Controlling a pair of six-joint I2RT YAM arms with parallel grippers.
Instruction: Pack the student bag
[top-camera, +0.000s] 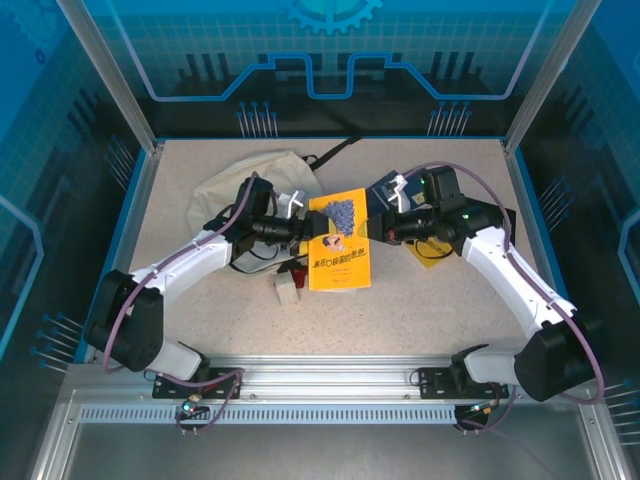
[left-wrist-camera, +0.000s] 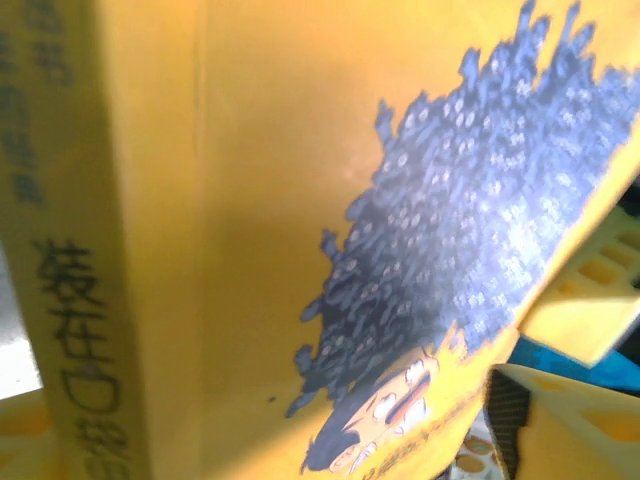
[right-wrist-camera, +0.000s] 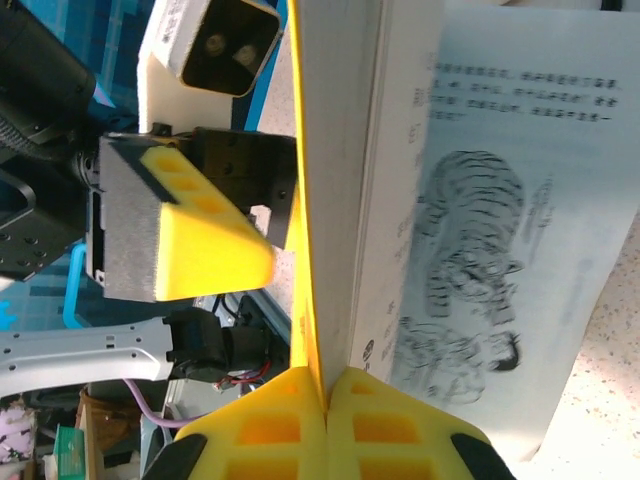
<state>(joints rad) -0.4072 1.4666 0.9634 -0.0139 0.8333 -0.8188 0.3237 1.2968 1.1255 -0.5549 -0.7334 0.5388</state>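
Speckled worktop (top-camera: 450, 310), bag (top-camera: 250, 175) at 11 o'clock. The right gripper (right-wrist-camera: 327, 385) pinches the central book (top-camera: 340, 245); the left gripper (top-camera: 305, 228) gapes at its 9 o'clock edge.

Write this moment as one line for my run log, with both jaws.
step: pack bag | book: in front of bag, not inside | right jaws: shut on book cover | left jaws: open beside book

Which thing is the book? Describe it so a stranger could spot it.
On the speckled table, find the cream backpack at the far left. Just right of it, mid-table, is the book: bright yellow, with a blue-purple cloud over a cartoon face, unlike the small white item beside it.
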